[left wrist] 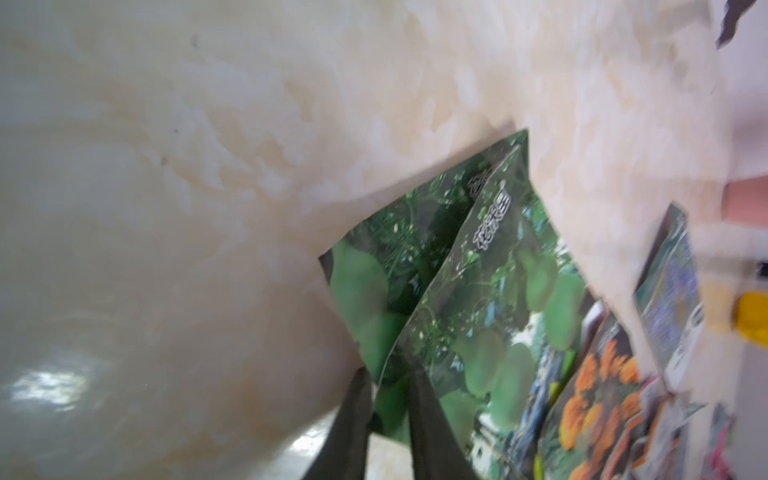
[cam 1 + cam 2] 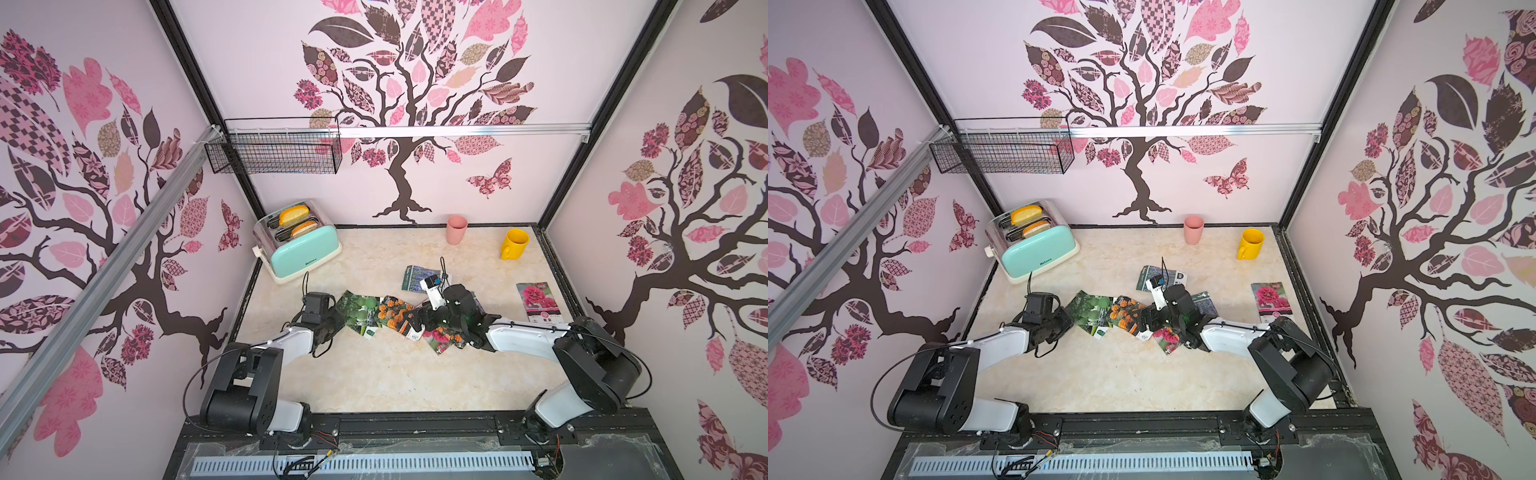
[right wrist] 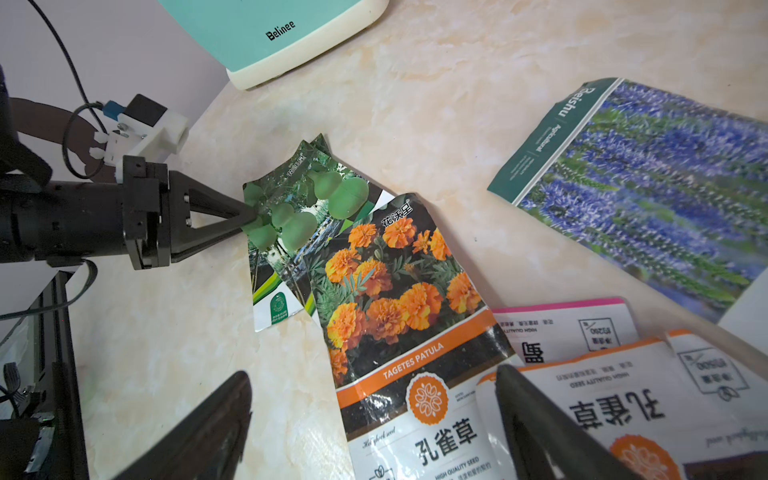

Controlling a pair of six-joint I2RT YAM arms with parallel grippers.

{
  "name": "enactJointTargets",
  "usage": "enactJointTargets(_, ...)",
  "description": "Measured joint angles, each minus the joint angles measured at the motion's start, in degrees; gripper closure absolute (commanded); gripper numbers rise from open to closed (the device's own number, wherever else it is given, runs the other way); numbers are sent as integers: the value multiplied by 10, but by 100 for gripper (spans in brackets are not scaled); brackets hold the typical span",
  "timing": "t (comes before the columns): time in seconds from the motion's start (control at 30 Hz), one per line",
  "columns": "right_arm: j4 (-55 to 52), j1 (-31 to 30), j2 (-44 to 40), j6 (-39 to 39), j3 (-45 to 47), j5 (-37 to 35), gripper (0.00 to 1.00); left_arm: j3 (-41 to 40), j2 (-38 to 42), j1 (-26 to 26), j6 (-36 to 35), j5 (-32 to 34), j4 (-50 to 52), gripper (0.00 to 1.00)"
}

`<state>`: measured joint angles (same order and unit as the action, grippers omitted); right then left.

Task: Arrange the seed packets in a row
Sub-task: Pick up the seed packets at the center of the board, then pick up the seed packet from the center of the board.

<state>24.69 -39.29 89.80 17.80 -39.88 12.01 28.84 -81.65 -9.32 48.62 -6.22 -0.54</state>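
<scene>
Left tool [image 3: 251,216] clamped on gourd packet [image 3: 324,195]

Magenta flower packet [image 2: 1169,337] and lavender packet [image 2: 1206,308], both partly beneath the right arm [image 2: 1229,338].

We see a robotics lab cell dressed as a home kitchen. Pink tree-patterned wallpaper panels [image 2: 415,83] sit in a black metal frame [image 2: 189,62]. Across the upper middle, a mint-green two-slot toaster [image 2: 297,245], a pink plastic cup [image 2: 456,229] and a yellow ceramic mug [image 2: 514,243] stand on a cream marble-look tabletop [image 2: 374,374]. Two black-and-white robot arms [image 2: 291,336] are bolted to a black rail [image 2: 415,426] along the bottom edge.
</scene>
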Motion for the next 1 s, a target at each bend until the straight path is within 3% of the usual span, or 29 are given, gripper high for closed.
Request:
enactJointTargets(0.4,-1,0,24,-14,-21,-15,7,49,0,0,-14,8,-18,100)
enactJointTargets(0.73,-10,0,28,-54,-70,-14,5,189,59,0,-100,20,96,100)
enactJointTargets(1.0,-8,20,42,-115,-129,72,2,243,29,1,-171,-52,121,100)
